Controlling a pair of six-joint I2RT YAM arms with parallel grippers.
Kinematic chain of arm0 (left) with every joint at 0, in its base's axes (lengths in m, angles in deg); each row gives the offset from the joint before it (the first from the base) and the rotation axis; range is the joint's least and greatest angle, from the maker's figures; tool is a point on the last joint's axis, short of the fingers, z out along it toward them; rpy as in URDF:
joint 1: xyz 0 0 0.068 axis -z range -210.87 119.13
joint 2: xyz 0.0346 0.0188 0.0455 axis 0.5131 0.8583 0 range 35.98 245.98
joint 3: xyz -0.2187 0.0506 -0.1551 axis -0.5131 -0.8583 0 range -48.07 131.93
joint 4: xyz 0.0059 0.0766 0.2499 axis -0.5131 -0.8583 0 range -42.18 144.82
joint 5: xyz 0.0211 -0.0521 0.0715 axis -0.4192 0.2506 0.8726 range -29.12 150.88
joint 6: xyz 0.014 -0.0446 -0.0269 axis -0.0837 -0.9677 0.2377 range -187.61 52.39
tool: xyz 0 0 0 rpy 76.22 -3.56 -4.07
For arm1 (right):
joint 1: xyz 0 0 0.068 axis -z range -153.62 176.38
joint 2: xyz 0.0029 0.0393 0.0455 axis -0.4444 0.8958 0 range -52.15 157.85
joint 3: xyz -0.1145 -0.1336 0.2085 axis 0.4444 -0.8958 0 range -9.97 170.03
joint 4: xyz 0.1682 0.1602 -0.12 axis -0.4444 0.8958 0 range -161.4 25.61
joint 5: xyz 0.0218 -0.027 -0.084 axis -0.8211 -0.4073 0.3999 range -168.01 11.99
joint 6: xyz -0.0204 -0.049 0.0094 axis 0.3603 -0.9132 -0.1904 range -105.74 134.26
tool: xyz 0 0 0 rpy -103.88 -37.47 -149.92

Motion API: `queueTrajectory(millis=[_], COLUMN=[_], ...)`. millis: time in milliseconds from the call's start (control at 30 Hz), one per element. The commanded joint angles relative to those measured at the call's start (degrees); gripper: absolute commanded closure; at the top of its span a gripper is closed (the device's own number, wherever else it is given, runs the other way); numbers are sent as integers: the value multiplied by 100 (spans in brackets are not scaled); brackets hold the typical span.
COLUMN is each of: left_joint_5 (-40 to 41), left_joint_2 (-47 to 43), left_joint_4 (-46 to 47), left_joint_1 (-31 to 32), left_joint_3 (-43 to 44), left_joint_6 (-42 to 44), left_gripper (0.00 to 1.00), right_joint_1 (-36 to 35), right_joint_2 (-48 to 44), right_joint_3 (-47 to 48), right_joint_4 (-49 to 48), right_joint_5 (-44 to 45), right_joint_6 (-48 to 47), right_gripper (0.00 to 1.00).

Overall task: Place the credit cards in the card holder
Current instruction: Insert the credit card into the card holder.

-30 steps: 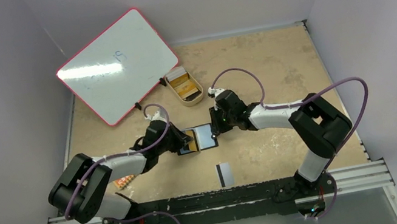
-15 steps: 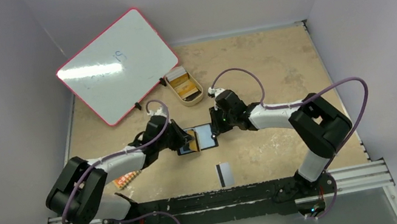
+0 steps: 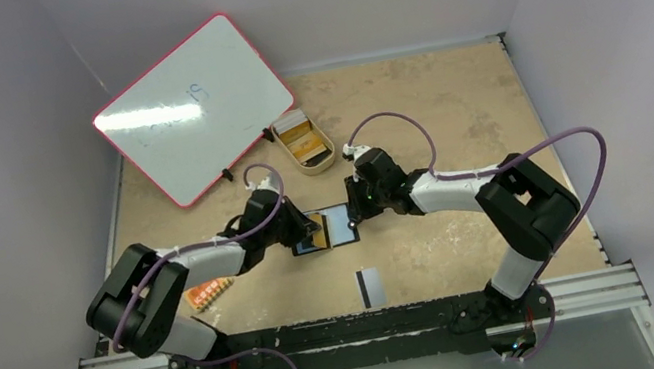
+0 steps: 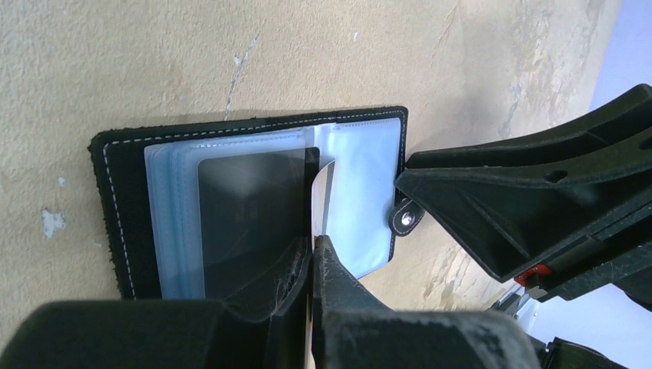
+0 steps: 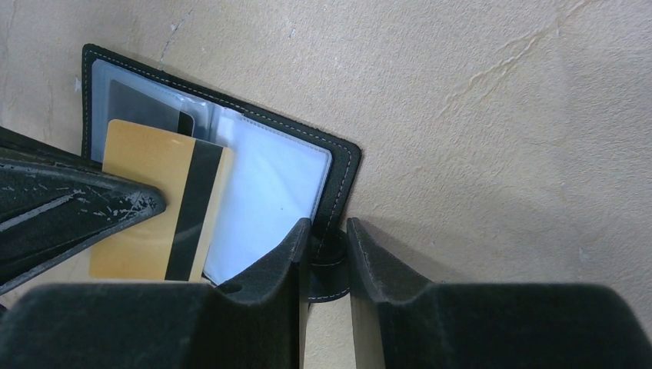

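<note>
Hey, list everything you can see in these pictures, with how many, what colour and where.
holder: one, black with pale pockets, open at the table's centre
gold card: one, gold with a black stripe, over the holder
grey card: one, dark grey, in a holder pocket
striped card: one, pale with a black stripe, on the table nearer the arm bases
tray: one, tan, behind the holder, pale and orange things inside
whiteboard: one, white with a pink frame, back left
orange board: one, orange, beside the left arm
table: one, tan
left gripper: one, black, shut on the gold card
right gripper: one, black, part open at the holder's snap tab
</note>
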Motion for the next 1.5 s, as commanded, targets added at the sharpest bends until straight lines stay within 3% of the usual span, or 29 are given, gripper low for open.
queueTrajectory(millis=[0, 500, 733, 867, 1100, 1467], left_joint_5=[115, 703, 880, 1064, 1175, 2026], left_joint_2=[248, 388, 368, 166, 423, 620], left_joint_4=[153, 601, 253, -258, -406, -1375], left_joint_1=[15, 16, 42, 42, 182, 695], left_joint_3=[47, -282, -210, 54, 209, 913], left_joint_6=[151, 45, 10, 148, 32, -111], left_gripper=[100, 100, 73, 65, 62, 60], right_joint_1=[-44, -44, -45, -44, -46, -44], right_joint_2=[-13, 56, 53, -28, 14, -10], right_joint_3=[-94, -129, -137, -215, -245, -238], right_joint_4=[72, 1, 64, 25, -137, -136], right_joint_5=[95, 25, -43, -108, -190, -196], right_joint_6=[32, 47, 111, 192, 318, 399], right_gripper=[75, 75, 75, 76, 77, 79])
